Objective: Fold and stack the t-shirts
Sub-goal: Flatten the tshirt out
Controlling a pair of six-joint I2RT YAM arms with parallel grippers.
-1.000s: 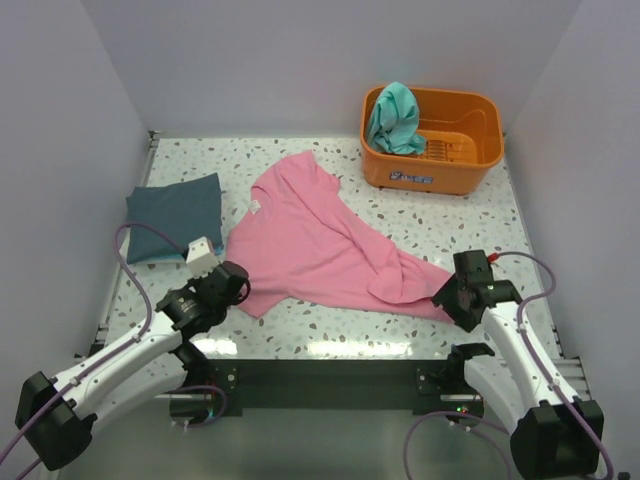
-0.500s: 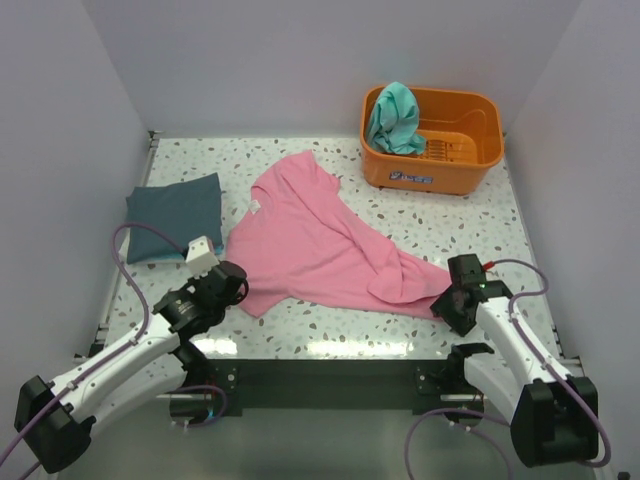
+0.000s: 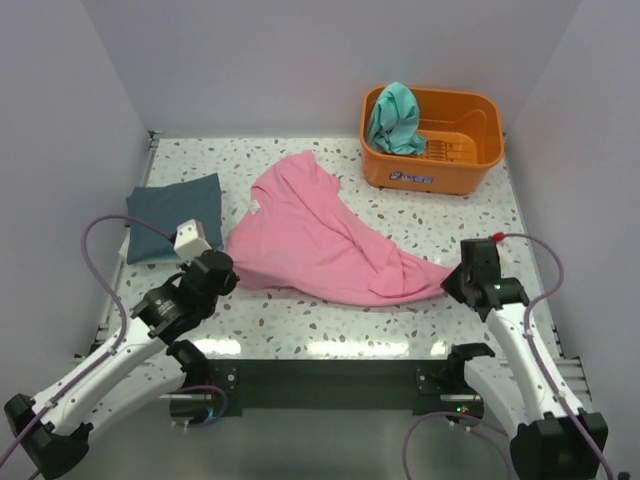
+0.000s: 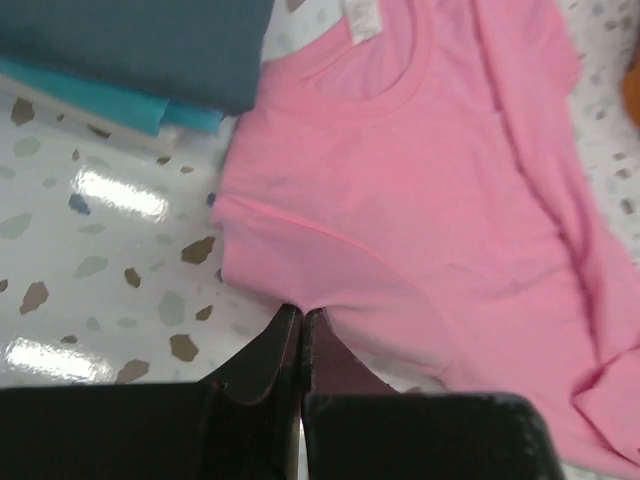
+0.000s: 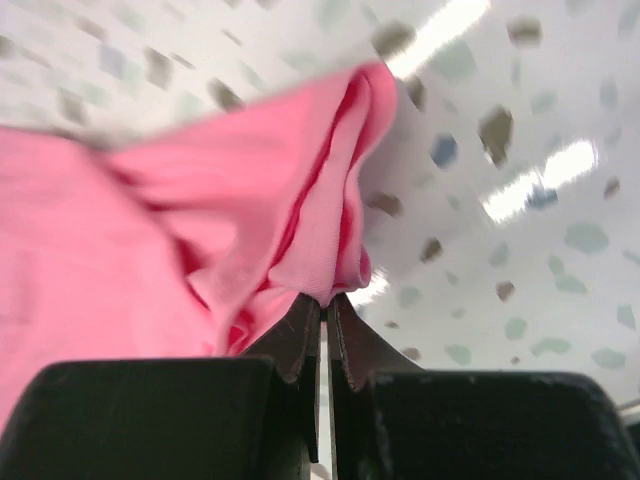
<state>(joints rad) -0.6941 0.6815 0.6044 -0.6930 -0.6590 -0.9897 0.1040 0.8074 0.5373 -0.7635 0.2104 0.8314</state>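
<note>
Pink shirt (image 3: 320,240) lies spread and rumpled across the middle of the speckled terrazzo table (image 3: 450,210), collar toward the far left, pinched at both near corners by me. My left gripper (image 3: 230,268) has its jaws closed together on the shirt's near-left edge, close to a sleeve; in the left wrist view the fingers (image 4: 265,350) meet right at the pink hem. My right gripper (image 3: 450,283) is clamped on a bunched fold at the shirt's near-right end, and the cloth rises in creases from the closed tips in the right wrist view. Plain pale walls (image 3: 300,60) box the table in on three sides, and overhead light glares off the glossy top near its front edge. At the far right stands an orange basket (image 3: 470,165) with the teal shirt (image 3: 395,118) draped over its left rim and hanging inside. At the left, the grey shirt (image 3: 175,215) sits folded flat, just beside the pink collar and close behind my left wrist; a brighter blue layer shows under its edge. Purple cables (image 3: 100,255) loop from both my arms.
</note>
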